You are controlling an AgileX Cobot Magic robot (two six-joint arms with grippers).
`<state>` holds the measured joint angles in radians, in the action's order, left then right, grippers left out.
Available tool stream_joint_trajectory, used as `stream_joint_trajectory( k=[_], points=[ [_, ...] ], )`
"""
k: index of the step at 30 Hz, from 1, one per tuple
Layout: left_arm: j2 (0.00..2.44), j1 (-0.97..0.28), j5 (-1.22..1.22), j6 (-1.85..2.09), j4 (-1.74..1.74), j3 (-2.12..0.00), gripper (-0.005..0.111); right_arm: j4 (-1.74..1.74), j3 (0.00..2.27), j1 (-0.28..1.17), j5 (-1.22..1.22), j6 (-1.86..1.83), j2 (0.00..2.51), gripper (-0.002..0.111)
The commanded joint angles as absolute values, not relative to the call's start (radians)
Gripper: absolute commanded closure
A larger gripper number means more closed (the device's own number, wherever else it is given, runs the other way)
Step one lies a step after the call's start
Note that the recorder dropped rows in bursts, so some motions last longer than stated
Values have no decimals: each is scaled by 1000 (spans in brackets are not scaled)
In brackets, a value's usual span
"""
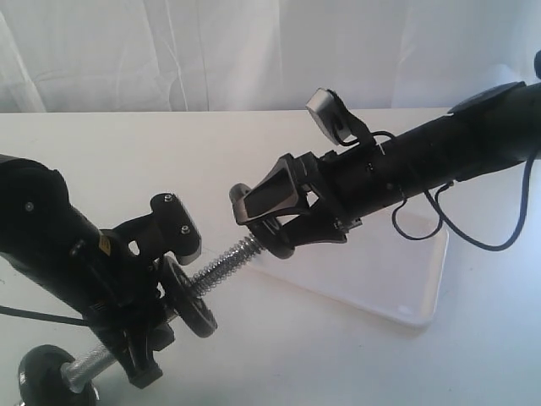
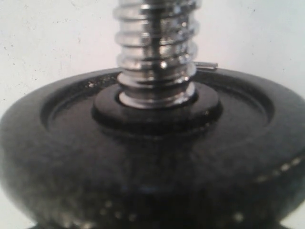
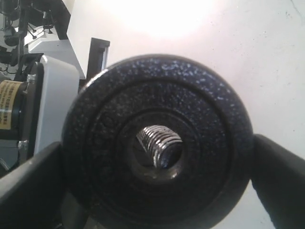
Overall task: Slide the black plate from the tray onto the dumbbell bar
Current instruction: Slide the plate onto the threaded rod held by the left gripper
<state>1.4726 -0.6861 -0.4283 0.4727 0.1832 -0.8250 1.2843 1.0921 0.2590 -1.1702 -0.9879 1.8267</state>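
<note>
One black plate (image 3: 157,143) at the tip of the dumbbell bar (image 1: 224,264)
We see the right gripper (image 3: 155,183) pinching its rim, hole over the bar's threaded end; the left gripper (image 1: 156,304) clamps the bar. Heavy, rigid, we judge (threads may snag): hold opposite edges.

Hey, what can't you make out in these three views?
Tray: exterior view, partly hidden by the right arm.
Dumbbell bar: right wrist view, all but its tip hidden behind the black plate.
Mounted disc: left wrist view, blurred, lower rim cut off by the frame edge.
</note>
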Motion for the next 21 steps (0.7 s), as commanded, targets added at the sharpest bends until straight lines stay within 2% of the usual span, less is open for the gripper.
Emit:
stream_joint_trajectory(
  k=[1,21],
  points=[
    [1420,-690,-375,474,224,-849,107,1304,1094,260,-1221,-989,1807,108],
    [1414,-690,-379,474,224,-849,107,1319,1094,260,-1221,-970,1880,108]
  ],
)
